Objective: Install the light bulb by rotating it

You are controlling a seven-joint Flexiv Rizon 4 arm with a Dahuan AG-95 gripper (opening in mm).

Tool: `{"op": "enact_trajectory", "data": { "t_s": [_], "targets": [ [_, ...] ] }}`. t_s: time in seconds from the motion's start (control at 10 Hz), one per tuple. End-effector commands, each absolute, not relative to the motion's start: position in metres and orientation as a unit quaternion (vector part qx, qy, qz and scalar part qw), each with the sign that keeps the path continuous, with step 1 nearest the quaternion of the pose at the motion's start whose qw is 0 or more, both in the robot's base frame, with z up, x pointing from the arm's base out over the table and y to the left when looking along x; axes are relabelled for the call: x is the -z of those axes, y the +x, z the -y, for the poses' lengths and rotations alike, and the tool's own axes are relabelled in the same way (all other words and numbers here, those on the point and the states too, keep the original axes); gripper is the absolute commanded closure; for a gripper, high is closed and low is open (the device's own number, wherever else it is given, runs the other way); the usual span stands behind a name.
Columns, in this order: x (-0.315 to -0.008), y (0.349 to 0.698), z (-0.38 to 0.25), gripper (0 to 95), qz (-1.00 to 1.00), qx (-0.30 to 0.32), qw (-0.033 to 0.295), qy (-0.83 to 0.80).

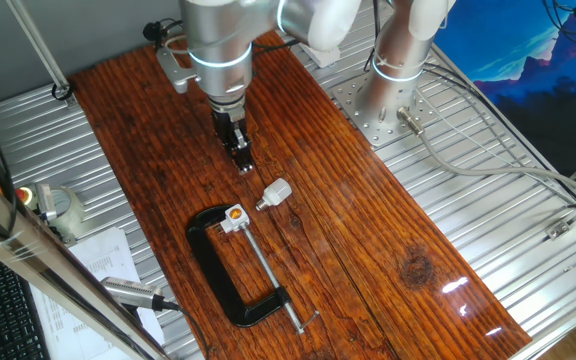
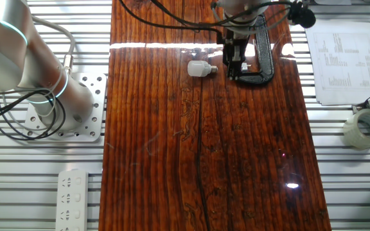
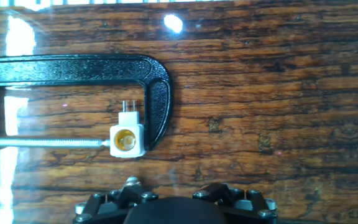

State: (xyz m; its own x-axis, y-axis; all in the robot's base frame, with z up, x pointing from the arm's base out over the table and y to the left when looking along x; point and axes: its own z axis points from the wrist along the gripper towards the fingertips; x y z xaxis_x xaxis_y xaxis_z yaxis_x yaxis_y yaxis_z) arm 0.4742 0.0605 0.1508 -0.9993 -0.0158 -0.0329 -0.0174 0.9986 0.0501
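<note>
Above the wooden surface point(image 1: 368, 230), claw point(image 1: 241, 158) pointing straight down, nothing held; fingers close together, though whether fully closed cannot be told. Just beyond the fingertips, toward the camera in one fixed view, light bulb point(image 1: 276, 193) on its side, apart from the claw, screw base toward the socket. Slightly farther out, white socket point(image 1: 233, 218) with orange centre, pinched in the black C-clamp point(image 1: 230, 285) lying flat.

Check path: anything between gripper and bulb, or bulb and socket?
Nothing visible. The bulb lies on bare wood just off the gripper, and the gap to the socket held in the clamp is bare too.
</note>
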Motion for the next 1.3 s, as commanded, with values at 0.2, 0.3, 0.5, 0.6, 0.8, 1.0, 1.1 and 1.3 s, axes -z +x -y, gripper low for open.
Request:
{"op": "enact_trajectory", "data": {
  "t_s": [0.2, 0.3, 0.5, 0.6, 0.8, 1.0, 1.1, 1.3],
  "targets": [
    [-0.1503, 0.4733, -0.0599, 19.0, -1.000, -0.012, 0.019, 0.001],
    [-0.1503, 0.4733, -0.0599, 19.0, -1.000, -0.011, 0.020, 0.000],
    [-0.1504, 0.4733, -0.0599, 19.0, -1.000, -0.016, 0.019, -0.004],
    [-0.1512, 0.4731, -0.0598, 19.0, -0.999, -0.029, 0.017, 0.003],
    [-0.1518, 0.4719, -0.0591, 19.0, -0.999, -0.043, -0.012, 0.020],
    [-0.1556, 0.4704, -0.0587, 38.0, -0.999, -0.036, -0.011, 0.025],
    [-0.1563, 0.4695, -0.0587, 38.0, -0.999, -0.034, -0.013, 0.006],
    [-0.1560, 0.4685, -0.0580, 38.0, -0.999, -0.042, -0.007, -0.019]
  ]
}}
